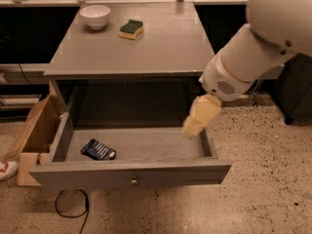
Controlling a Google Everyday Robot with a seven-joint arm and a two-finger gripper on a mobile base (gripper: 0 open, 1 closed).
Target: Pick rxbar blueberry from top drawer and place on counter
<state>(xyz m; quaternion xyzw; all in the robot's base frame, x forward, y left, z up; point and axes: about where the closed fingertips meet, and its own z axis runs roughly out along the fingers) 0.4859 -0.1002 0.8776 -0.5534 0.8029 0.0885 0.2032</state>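
Observation:
The rxbar blueberry (98, 149) lies flat in the left front part of the open top drawer (131, 173), a dark navy wrapper with white marks. The drawer is pulled far out, its round knob facing me. The grey counter (161, 43) tops the cabinet above it. My white arm reaches in from the upper right, and the gripper (197, 122), cream-coloured, hangs over the drawer's right side, well to the right of the bar and apart from it.
A white bowl (95, 16) and a green-and-yellow sponge (131, 29) sit at the back of the counter. A wooden crate (34, 136) stands on the floor left of the drawer. A black cable (70, 209) loops under the drawer front.

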